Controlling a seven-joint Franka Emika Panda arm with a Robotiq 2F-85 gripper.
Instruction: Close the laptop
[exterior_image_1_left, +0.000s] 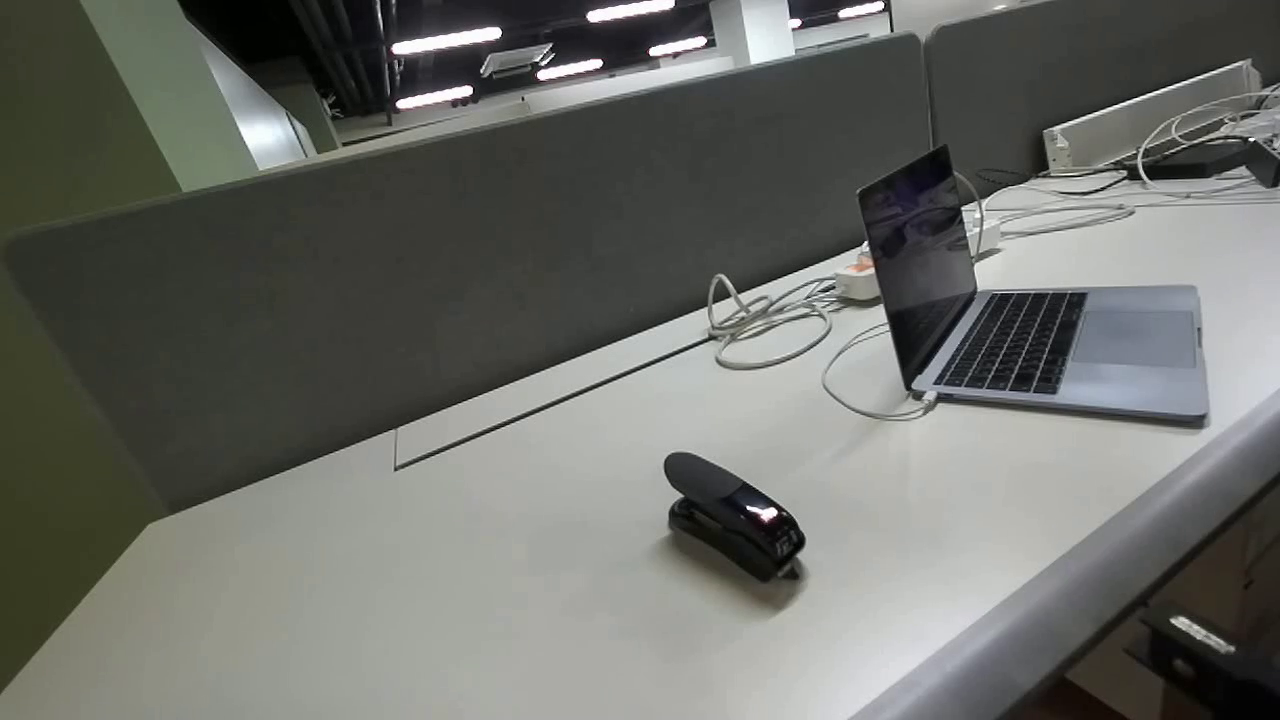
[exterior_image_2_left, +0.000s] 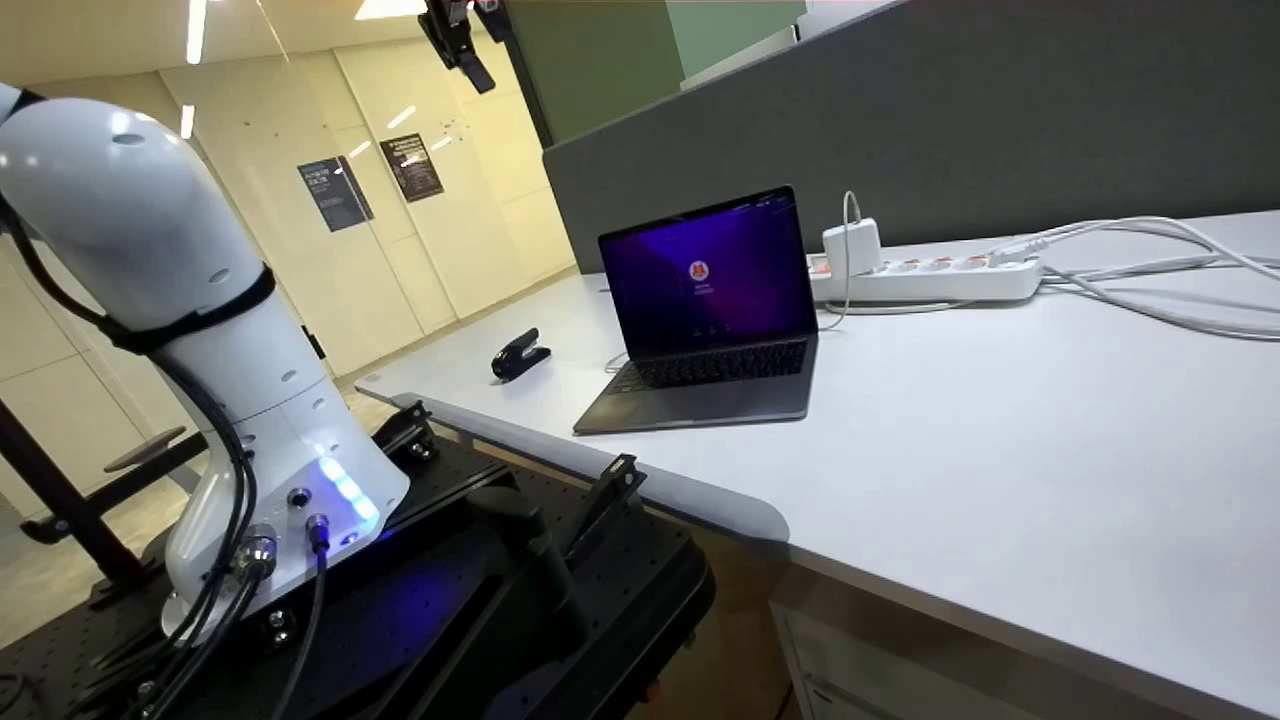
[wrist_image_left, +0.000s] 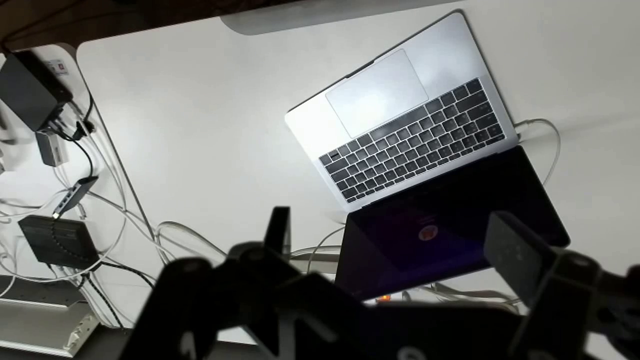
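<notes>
The silver-grey laptop (exterior_image_1_left: 1060, 345) stands open on the white table, with its dark screen raised; it also shows in an exterior view (exterior_image_2_left: 700, 385) with a lit purple screen. In the wrist view the laptop (wrist_image_left: 385, 100) shows its keyboard and trackpad in the upper middle, with the screen tilted below them. My gripper (wrist_image_left: 395, 237) is open and empty, its two fingers wide apart. From the wrist camera the fingers overlap the screen side but are apart from it. Part of the gripper (exterior_image_2_left: 470, 60) shows at the top of an exterior view, high above the table.
A black stapler (exterior_image_1_left: 735, 515) lies on the table beside the laptop. A white power strip (exterior_image_2_left: 930, 280) and loose cables (exterior_image_1_left: 770, 325) lie behind the laptop. A cable plugs into the laptop's side. A grey partition (exterior_image_1_left: 500, 270) stands along the table's back edge.
</notes>
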